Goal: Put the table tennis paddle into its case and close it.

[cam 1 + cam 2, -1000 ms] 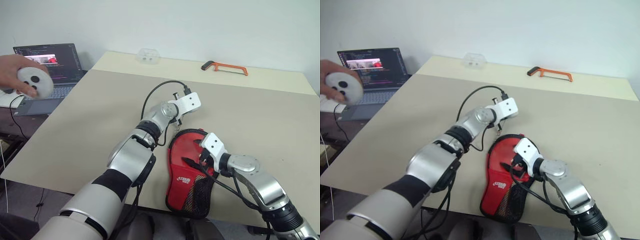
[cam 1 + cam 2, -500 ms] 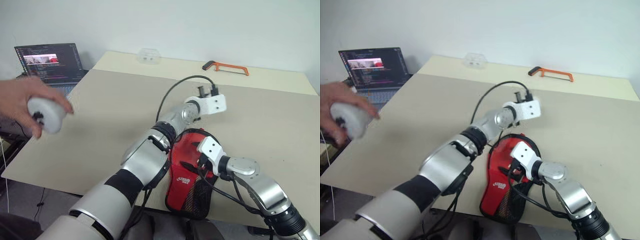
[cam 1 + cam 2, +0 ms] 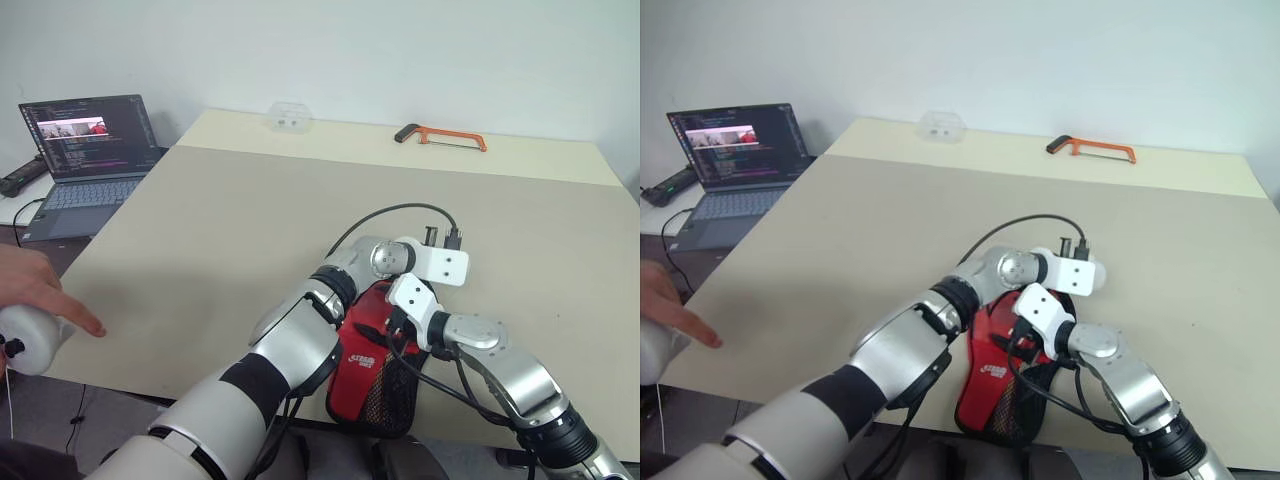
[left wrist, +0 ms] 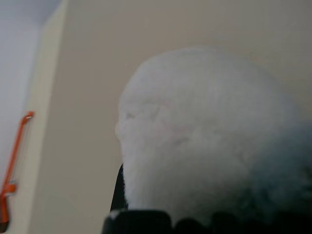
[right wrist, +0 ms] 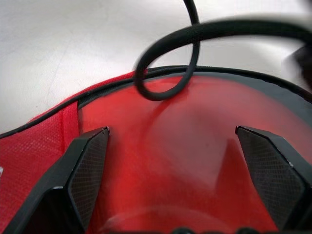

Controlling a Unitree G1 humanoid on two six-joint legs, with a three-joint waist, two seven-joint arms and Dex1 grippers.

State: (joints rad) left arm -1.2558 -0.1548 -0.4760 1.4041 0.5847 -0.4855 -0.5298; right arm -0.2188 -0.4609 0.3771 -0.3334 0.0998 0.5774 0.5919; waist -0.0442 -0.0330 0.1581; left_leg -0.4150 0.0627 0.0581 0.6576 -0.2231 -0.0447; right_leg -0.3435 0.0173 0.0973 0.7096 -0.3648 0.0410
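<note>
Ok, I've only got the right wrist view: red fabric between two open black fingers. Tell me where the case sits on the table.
Observer: The case lies at the near edge of the table, mesh pocket end toward the robot.
Operator: Say what's around the right gripper.
Observer: The left arm reaches in from the left across the case's far end, just beyond the right gripper.
Operator: Report anything else on the table.
Observer: An orange hacksaw lies near the far edge, well away from both arms.
</note>
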